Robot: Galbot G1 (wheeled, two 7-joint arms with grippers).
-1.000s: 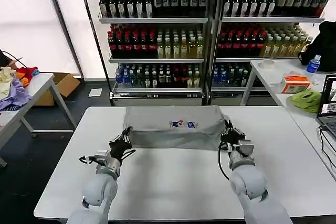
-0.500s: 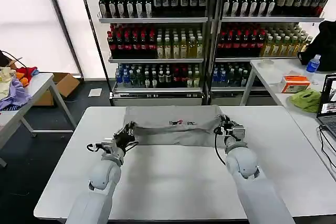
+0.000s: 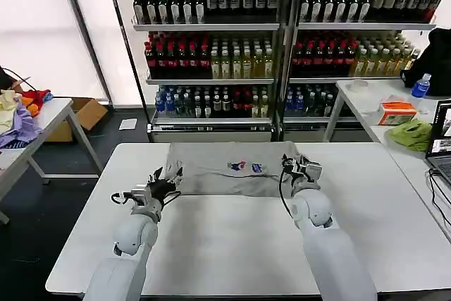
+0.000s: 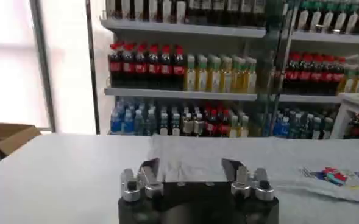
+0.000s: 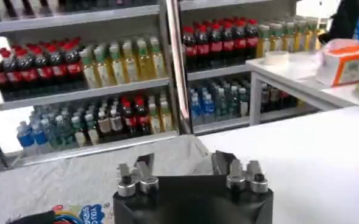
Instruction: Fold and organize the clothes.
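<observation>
The clothes, one light grey shirt (image 3: 229,168), lie folded flat across the far half of the white table (image 3: 232,244), with the small multicoloured print (image 3: 246,167) facing up. My left gripper (image 3: 166,180) is open at the shirt's near left corner, and nothing is between its fingers. In the left wrist view the left gripper (image 4: 190,167) faces the grey shirt (image 4: 240,158), its print (image 4: 334,176) off to one side. My right gripper (image 3: 297,168) is open at the shirt's right edge. The right wrist view has the right gripper (image 5: 184,162) open over the shirt (image 5: 100,179).
Shelves of bottles (image 3: 282,47) stand behind the table. A side table on the right holds a lime-green cloth (image 3: 410,134), an orange-and-white box (image 3: 396,112), a water bottle (image 3: 420,86) and a laptop (image 3: 442,142). A lilac cloth (image 3: 21,129) lies on the left table.
Both grippers carried the shirt's near edge toward the back, laid it down and let go. The shirt now lies flatter, and the left gripper has drawn back slightly.
</observation>
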